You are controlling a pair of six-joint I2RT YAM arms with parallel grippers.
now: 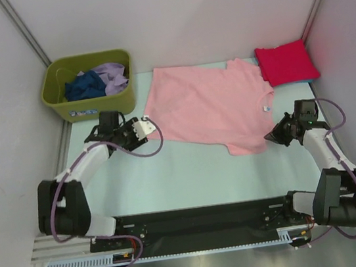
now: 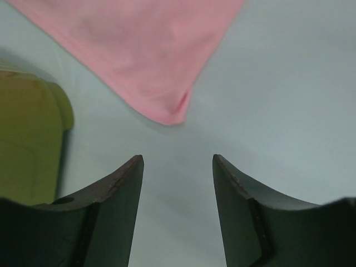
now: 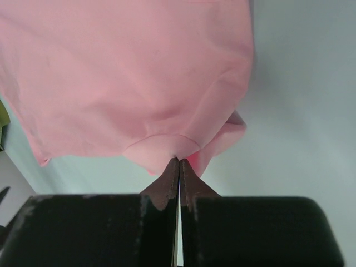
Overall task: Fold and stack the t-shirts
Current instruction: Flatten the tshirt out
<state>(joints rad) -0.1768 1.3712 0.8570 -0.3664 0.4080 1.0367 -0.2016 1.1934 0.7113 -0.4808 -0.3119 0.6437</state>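
Observation:
A large light pink t-shirt (image 1: 207, 106) lies spread flat on the pale table. My right gripper (image 1: 269, 136) is shut on the shirt's near right sleeve edge; in the right wrist view (image 3: 178, 161) the pinched cloth (image 3: 161, 150) bunches at the fingertips. My left gripper (image 1: 148, 120) is open and empty just short of the shirt's near left corner (image 2: 172, 114). A folded red t-shirt (image 1: 285, 62) lies at the far right on a light blue one (image 1: 303, 81). Navy (image 1: 85, 87) and lavender (image 1: 113, 76) shirts lie in the bin.
The olive-green plastic bin (image 1: 91, 106) stands at the far left, its wall close on the left of my left gripper (image 2: 28, 139). White walls enclose the table at the back and both sides.

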